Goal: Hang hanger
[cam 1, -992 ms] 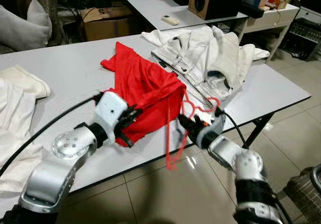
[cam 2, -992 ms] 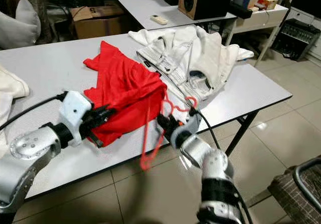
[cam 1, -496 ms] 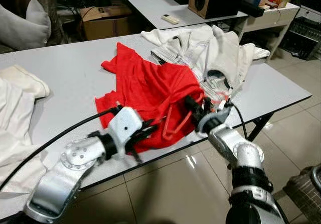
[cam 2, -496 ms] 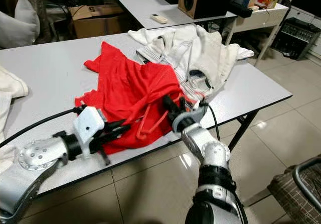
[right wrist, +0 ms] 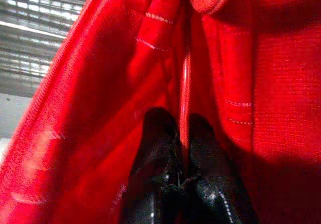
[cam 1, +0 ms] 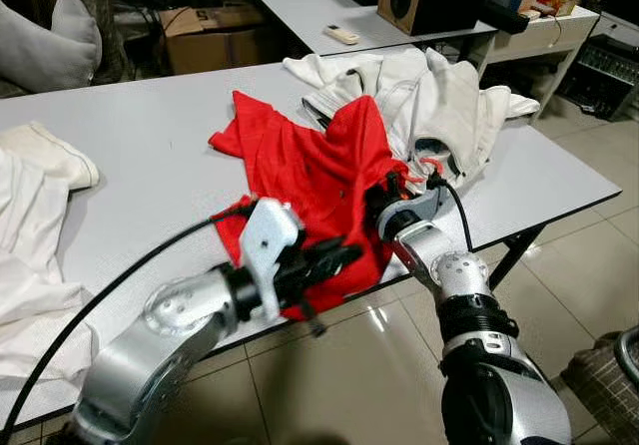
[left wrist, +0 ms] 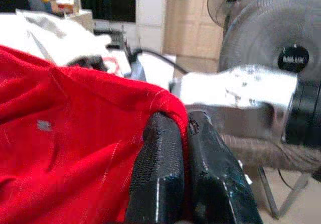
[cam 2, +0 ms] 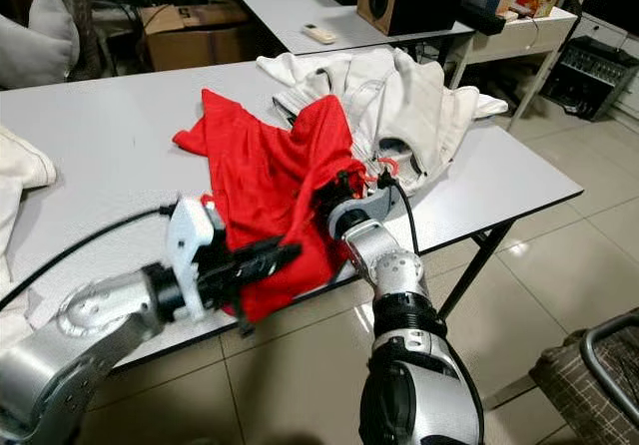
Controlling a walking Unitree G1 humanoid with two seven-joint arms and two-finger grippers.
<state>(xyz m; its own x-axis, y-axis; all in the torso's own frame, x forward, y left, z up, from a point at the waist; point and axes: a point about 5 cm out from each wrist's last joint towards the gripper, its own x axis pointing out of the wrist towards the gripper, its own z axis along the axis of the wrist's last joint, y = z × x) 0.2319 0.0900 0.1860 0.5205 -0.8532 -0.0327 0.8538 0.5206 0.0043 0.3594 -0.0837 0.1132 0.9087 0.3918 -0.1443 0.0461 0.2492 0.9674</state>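
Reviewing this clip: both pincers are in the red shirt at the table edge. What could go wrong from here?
1. The left pincer pinches only the hem of the red shirt at the table edge; the fabric could slip free.
2. The right pincer grips the thin red hanger inside the cloth, so the hanger may snag unseen.
3. The white clothes lie against the shirt and might get dragged along.
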